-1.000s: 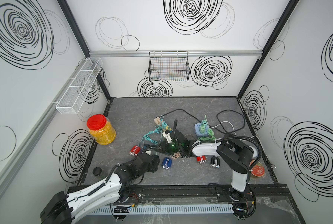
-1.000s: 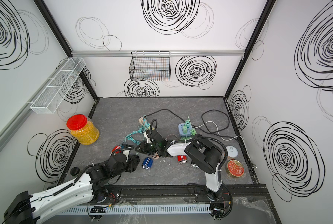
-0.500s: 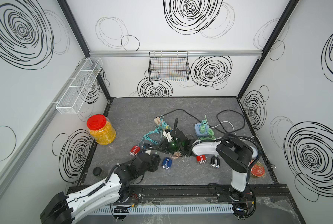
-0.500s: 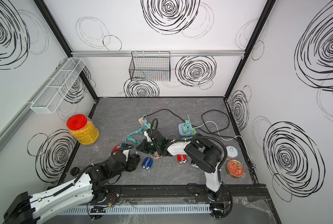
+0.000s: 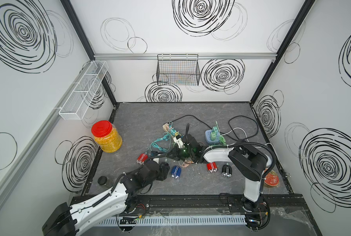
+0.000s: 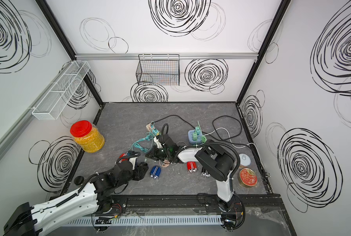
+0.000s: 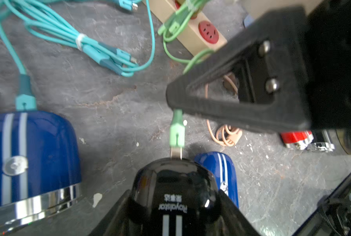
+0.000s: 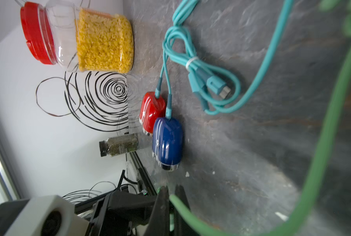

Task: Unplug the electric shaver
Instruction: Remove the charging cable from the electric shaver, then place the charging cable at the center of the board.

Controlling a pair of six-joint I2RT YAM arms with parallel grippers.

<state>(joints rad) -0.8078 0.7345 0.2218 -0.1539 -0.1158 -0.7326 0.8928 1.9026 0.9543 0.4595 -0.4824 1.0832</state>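
The black shaver (image 7: 176, 183) sits a little left of the middle of the bench (image 5: 191, 190), towards the near edge. A blue shaver (image 7: 217, 169) lies just beside it on the right. The left gripper (image 5: 164, 170) has its jaws about half open around the shaver's body, one finger on each flank, and looks to be holding it.

A green plug (image 7: 177, 130) is seated in the shaver's far end, with a short piece of its metal tongue showing between the green body and the housing. The right gripper (image 7: 174, 104) is closed tight on the green cable (image 8: 313, 163) just behind the plug. The wrist view shows the cable coming out from between its pinched jaws.

The step in hand looks like the pull itself. The right arm should draw back in a straight line along the plug's axis, away from the shaver and towards the far side. Lifting or twisting would likely cock the tongue in its socket.

The left gripper's job is to keep the shaver from moving. If the shaver slides with the plug, nothing comes apart.

Because the grip is on the cable and not on the plug body, a slow, steady pull seems safer than a jerk, which could let the cable slip through the jaws or strain it.

The cable loops back towards the beige strip (image 7: 191, 34), so there should be enough slack.
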